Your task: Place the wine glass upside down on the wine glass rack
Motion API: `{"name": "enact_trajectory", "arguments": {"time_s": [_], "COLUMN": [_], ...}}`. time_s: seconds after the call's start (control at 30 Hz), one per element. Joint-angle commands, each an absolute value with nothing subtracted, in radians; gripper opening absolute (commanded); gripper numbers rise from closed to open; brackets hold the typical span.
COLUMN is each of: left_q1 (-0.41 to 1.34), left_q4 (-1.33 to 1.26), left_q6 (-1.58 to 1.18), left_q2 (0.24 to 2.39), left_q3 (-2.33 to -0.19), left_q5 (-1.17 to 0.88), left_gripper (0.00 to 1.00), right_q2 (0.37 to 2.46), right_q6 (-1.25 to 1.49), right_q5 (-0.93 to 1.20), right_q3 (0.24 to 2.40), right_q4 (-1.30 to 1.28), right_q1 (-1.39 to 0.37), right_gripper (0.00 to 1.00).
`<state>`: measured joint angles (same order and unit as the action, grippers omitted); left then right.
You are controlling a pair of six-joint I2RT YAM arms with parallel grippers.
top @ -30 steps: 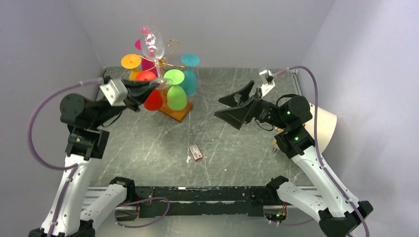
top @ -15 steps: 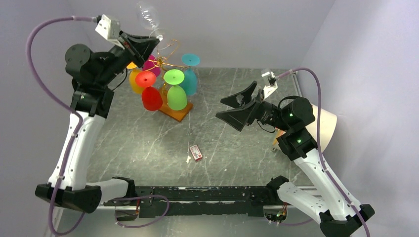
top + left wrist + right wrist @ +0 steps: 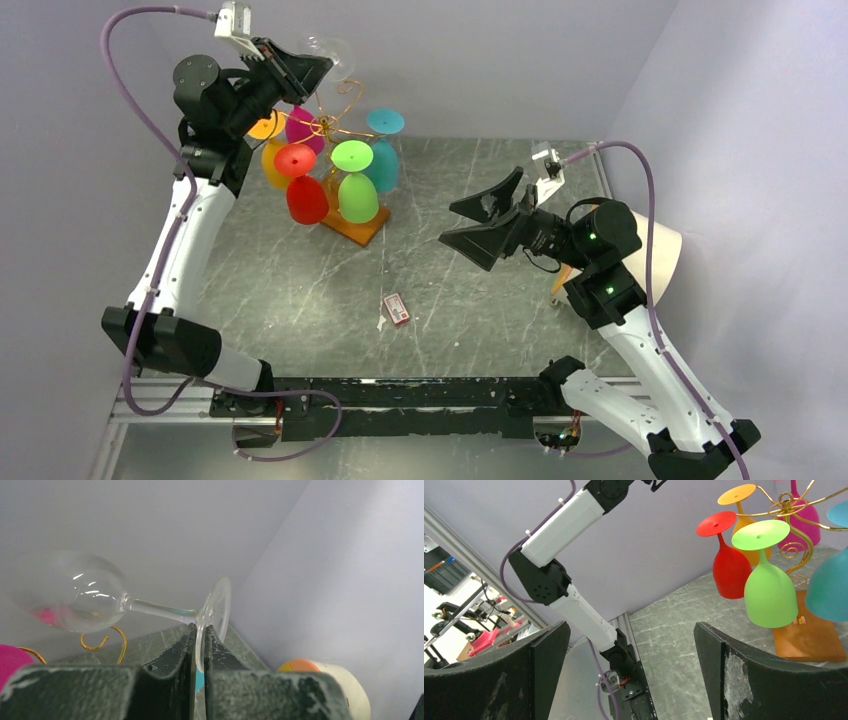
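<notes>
The wine glass (image 3: 75,595) is held in the air above the wine glass rack (image 3: 365,230), which stands near the far left corner of the table (image 3: 480,330). The glass is tipped close to level, not yet upside down. Its round foot is pinched at the rim by the left gripper (image 3: 200,637), whose jaws are pressed together on that thin disc. The stem and the bowl are left free and reach out to one side of the jaws.

The glass is judged to be light, stiff and brittle, with a smooth surface on which little friction can be expected. A hold on the rim of the foot is narrow, so the long bowl may swing or slip if the wrist is turned sharply. The stem, just under the foot, is judged the surer place to be gripped. The foot itself must be left clear enough to be slid onto a gold scroll arm.

Several arms are already taken by coloured glasses (image 3: 357,198) hanging bowl down, so knocks against them are to be avoided. An unoccupied gold curl is seen just below the clear bowl in the left wrist view.

The right gripper (image 3: 478,220) is spread wide with nothing in it, above the table toward its right edge, well apart from the rack.
</notes>
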<state>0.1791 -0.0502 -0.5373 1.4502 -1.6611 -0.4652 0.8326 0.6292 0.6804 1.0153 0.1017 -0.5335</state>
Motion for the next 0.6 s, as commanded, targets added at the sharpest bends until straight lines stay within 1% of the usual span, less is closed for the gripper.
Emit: {"name": "enact_trajectory", "arguments": {"time_s": [0.0,0.23,0.57], "left_q1": [0.148,0.109,0.103], "left_q4": [-0.164,-0.329,-0.410], "left_q6": [-0.637,-0.707,-0.851], "left_q2": [1.491,1.538,1.635], "left_q3": [-1.741,-1.678,-1.666], "left_q5": [-0.488,-0.524,-0.512], "left_gripper": [0.07,0.07,0.07], "right_q2": [0.818,0.812,0.802], "right_q6": [0.601,0.574,0.539], "right_q5": [0.679,0.681,0.667], "right_q3": [1.011,1.029,1.051], "right_q4": [0.094,0.059,0.019], "right_q1": [-0.537,-0.537,-0.537], "right_gripper": [1.00,1.00,1.00]}}
